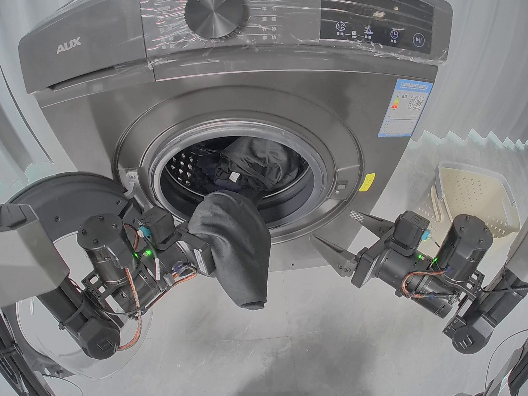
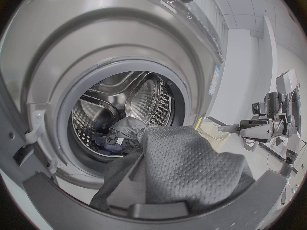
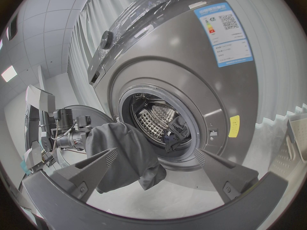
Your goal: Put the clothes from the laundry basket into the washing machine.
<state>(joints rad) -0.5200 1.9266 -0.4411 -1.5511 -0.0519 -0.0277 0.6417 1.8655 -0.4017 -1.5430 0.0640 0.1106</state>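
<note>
Watch the left gripper (image 1: 198,257) now: it sits right at the lower lip of the washing machine (image 1: 275,83) with the dark grey garment (image 1: 236,243) draped over it, and it is clenched on that cloth. Here's your trouble: only the top of the garment reaches the door seal (image 1: 165,155), while the bulk hangs outside, below the opening, over the floor. Let go here and I'd expect the weight of that tail to drag the whole piece down. Push deeper first, but mind the clothes already in the drum (image 1: 258,163), heaped close to the front; they could stop the new piece and leave it spilling over the seal, where a closing door (image 1: 60,199) would pinch it. The loose hem could also catch on the seal's lower edge as you go in. On the other side, the right gripper (image 1: 344,237) hangs empty with its fingers (image 3: 99,166) released and spread wide, low by the right of the opening, near enough that a careless swing might clip the machine's front. The laundry basket (image 1: 478,193) waits beyond it on the right
</note>
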